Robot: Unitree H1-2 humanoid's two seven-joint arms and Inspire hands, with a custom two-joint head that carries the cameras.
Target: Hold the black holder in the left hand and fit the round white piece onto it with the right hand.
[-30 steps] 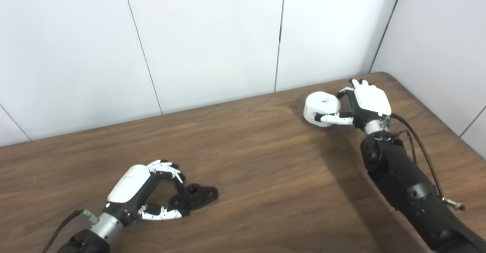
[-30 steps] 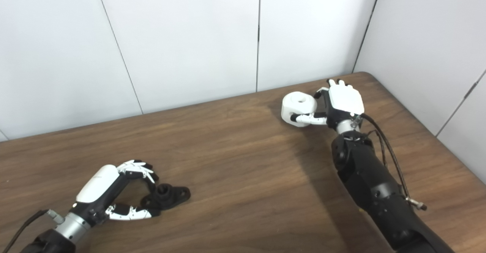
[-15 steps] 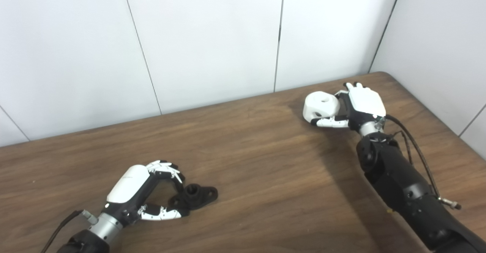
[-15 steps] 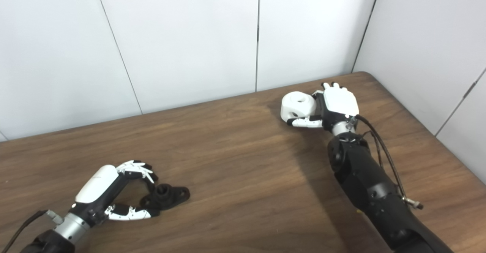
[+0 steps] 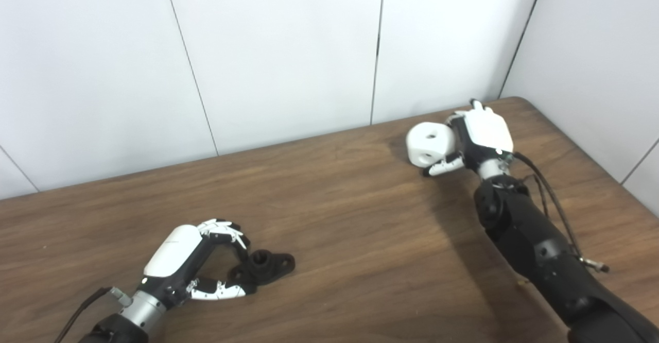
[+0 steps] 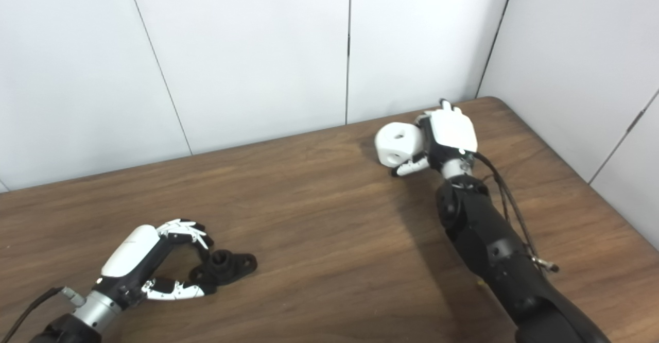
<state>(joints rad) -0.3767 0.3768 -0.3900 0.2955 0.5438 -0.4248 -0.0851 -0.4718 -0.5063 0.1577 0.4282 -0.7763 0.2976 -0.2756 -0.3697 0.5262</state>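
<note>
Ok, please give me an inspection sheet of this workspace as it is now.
Surface: brown wooden table, bare between the arms.
Job's things: black holder lying on the table; round white piece tilted, not fitted.
Clutter: nothing seen.
Robot hands: left robot hand curled around the holder's near end; right robot hand grips the white piece.
Cables: black cable along right forearm.
Surroundings: white panel walls.

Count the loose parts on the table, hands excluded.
2. The black holder lies on the wooden table at near left, at the left hand's fingertips. The round white piece is at far right, gripped by the right hand. Nothing else shows.
</note>
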